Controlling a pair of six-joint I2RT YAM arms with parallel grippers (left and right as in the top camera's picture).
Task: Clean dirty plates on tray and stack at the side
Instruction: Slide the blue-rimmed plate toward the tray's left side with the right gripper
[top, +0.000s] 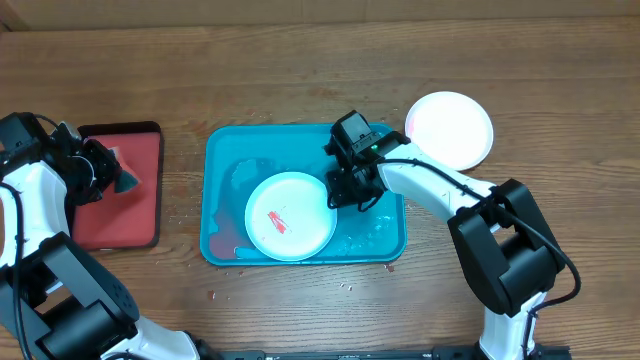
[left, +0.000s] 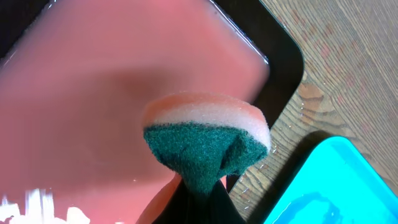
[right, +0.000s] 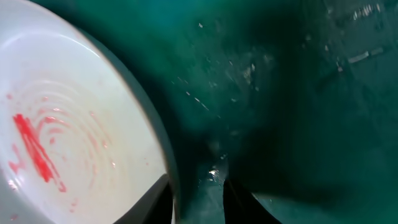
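A pale round plate (top: 290, 215) with a red smear lies in the turquoise tray (top: 222, 160). It fills the left of the right wrist view (right: 68, 130). My right gripper (top: 352, 192) is low in the tray at that plate's right rim. Its fingers (right: 199, 193) are a little apart and straddle the rim, one over the plate, one over the wet tray floor (right: 292, 93). A clean white plate (top: 450, 130) sits on the table right of the tray. My left gripper (top: 112, 178) is shut on a green-and-pink sponge (left: 208, 146) above the red tray (left: 93, 81). A third plate is out of view.
The small dark-rimmed red tray (top: 135, 215) lies left of the turquoise tray, with a strip of wet wooden table (left: 323, 68) between them. Water pools on the turquoise tray floor. The turquoise tray's corner shows in the left wrist view (left: 336, 180).
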